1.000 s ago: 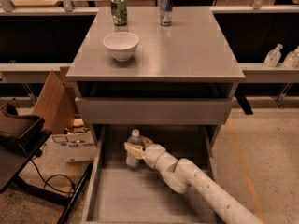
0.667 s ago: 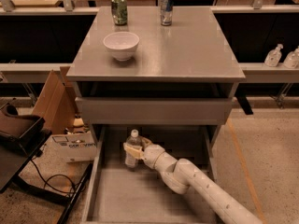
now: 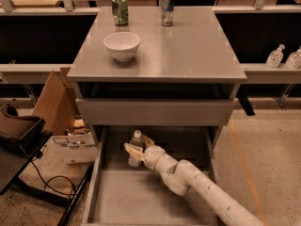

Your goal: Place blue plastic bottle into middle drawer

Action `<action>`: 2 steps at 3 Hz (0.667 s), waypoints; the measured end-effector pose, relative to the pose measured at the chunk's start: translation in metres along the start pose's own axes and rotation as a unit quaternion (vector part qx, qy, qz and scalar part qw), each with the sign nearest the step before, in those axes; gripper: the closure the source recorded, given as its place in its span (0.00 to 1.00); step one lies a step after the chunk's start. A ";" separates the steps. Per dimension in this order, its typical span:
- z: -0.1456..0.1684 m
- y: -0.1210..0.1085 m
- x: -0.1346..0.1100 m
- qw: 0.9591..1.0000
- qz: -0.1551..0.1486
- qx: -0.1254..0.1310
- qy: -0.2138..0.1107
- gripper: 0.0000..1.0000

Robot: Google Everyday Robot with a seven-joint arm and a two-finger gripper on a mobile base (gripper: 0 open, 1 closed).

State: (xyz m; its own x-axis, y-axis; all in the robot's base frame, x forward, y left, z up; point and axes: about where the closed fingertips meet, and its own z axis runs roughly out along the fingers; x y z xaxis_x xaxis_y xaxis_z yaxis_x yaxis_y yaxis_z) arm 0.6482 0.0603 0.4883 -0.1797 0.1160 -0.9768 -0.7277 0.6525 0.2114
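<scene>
The arm rises from below the desk's front right corner and slants up and left over the open middle drawer, its wrist bent towards the drawer's back left. The gripper sits there, below the desk's front edge, with a finger on each side of the blue plastic bottle, closed against it.

Left of the desk leans a cardboard box. On the desk top, a white bowl stands near the left edge, a green can at the back left and a silver-blue can at the back middle. The shut upper drawer overhangs the bottle from above.

The bottle stands upright inside the middle drawer near its back wall, long axis vertical, white cap on top. Whether its base touches the floor cannot be told.
</scene>
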 end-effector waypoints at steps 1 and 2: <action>0.001 0.001 0.000 1.000 0.000 -0.001 0.000 0.00; 0.001 0.001 0.000 1.000 0.000 -0.001 0.000 0.00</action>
State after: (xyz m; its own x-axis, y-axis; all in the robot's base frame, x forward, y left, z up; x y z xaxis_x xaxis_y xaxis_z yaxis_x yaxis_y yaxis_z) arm 0.6482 0.0617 0.4889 -0.1795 0.1164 -0.9769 -0.7291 0.6509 0.2115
